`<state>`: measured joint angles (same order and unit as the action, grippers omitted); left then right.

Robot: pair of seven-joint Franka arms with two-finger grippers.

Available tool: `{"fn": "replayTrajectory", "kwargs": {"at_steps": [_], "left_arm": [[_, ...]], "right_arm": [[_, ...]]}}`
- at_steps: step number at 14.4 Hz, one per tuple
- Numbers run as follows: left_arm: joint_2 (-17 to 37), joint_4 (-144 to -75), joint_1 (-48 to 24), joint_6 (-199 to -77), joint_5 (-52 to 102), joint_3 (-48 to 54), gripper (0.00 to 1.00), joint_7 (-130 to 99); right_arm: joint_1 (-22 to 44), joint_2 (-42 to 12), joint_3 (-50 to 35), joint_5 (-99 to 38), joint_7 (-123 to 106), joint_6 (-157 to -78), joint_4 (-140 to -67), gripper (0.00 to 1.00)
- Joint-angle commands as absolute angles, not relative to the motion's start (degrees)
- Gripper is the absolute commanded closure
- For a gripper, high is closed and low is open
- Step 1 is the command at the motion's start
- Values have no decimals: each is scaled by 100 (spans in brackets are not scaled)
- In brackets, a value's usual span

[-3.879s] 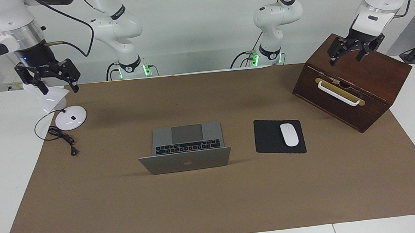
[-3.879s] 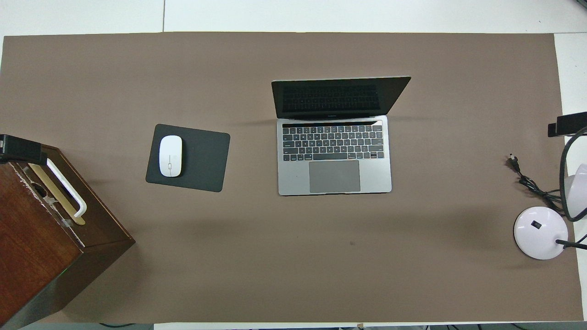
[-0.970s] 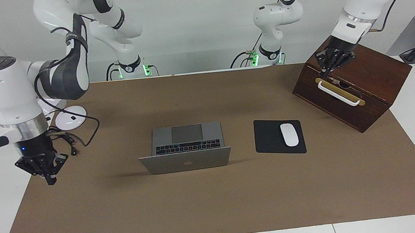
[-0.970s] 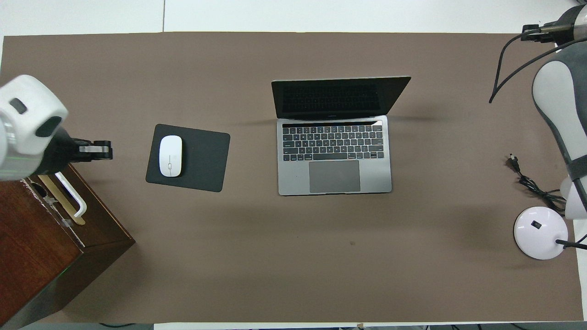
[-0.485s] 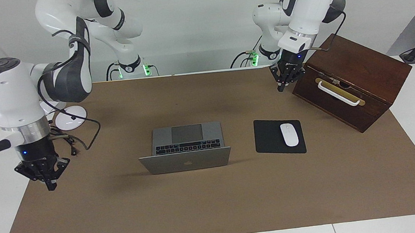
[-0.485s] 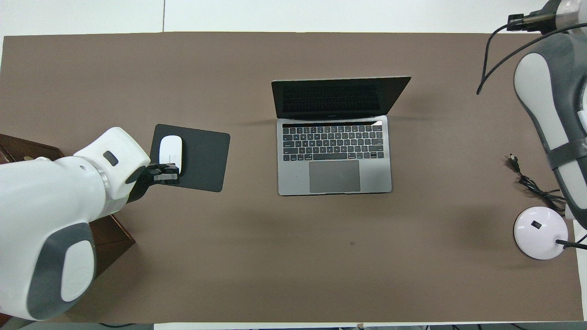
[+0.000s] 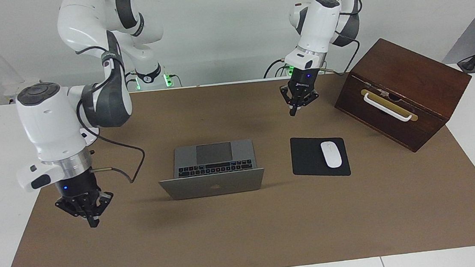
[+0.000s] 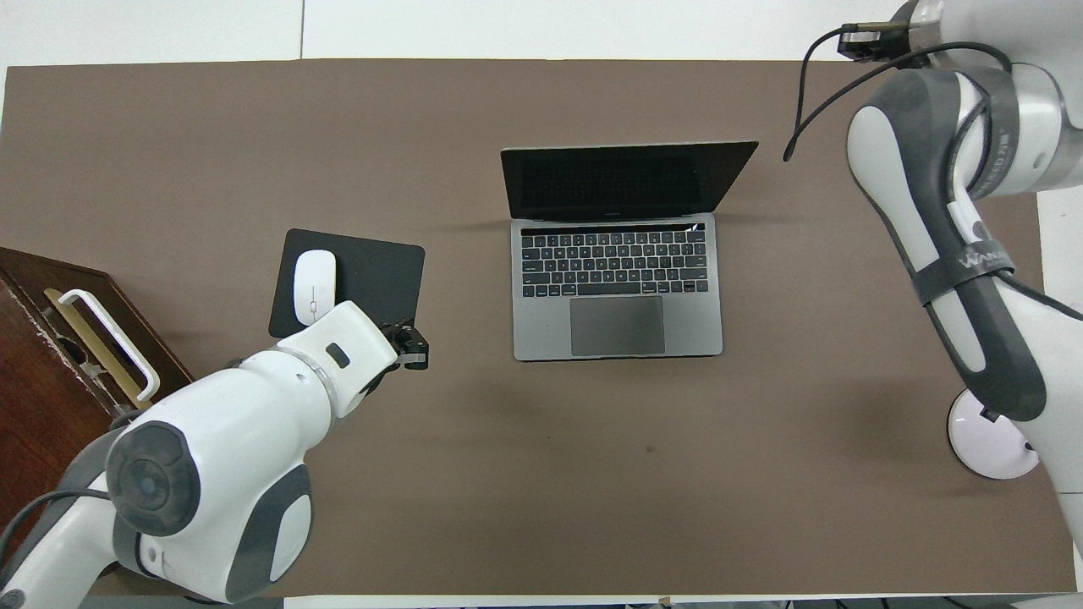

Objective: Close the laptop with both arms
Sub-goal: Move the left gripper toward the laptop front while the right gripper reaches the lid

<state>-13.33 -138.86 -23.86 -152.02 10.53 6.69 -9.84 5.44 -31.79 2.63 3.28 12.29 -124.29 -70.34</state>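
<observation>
The laptop (image 7: 215, 170) (image 8: 618, 279) stands open in the middle of the brown mat, its dark screen facing the robots and its lid with the apple logo upright. My right gripper (image 7: 91, 220) hangs shut well above the mat, beside the laptop toward the right arm's end and well apart from it; in the overhead view the arm's own wrist hides it. My left gripper (image 7: 294, 109) (image 8: 415, 348) is shut and empty, raised over the mat between the laptop and the wooden box, by the mouse pad's corner. Neither gripper touches the laptop.
A black mouse pad (image 7: 308, 158) (image 8: 381, 279) with a white mouse (image 7: 331, 154) (image 8: 314, 274) lies beside the laptop. A dark wooden box (image 7: 406, 93) with a white handle stands at the left arm's end. A white lamp base (image 8: 990, 444) sits at the right arm's end.
Both arms have swung inward toward the laptop: the left gripper came away from the box to near the mouse pad, and the right gripper shifted closer to the laptop. Both have closed.
</observation>
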Motion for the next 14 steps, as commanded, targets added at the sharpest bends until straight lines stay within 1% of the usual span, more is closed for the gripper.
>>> {"fn": "replayTrajectory", "kwargs": {"at_steps": [1,5,14], "left_arm": [[-881,-14088,-2794,-16273,1178,589,100,-1054],[-230,-14106,-3198,-17444,1178,589,100,-1195],[667,-14072,-3603,-18711,1151,589,100,-1187]], "right_arm": [[729,-3278,246,352,1643,-12191,-6803,100],[922,-3270,246,360,1740,-12208,-6794,100],[1607,-3191,237,325,2039,-12182,-6811,100]]}}
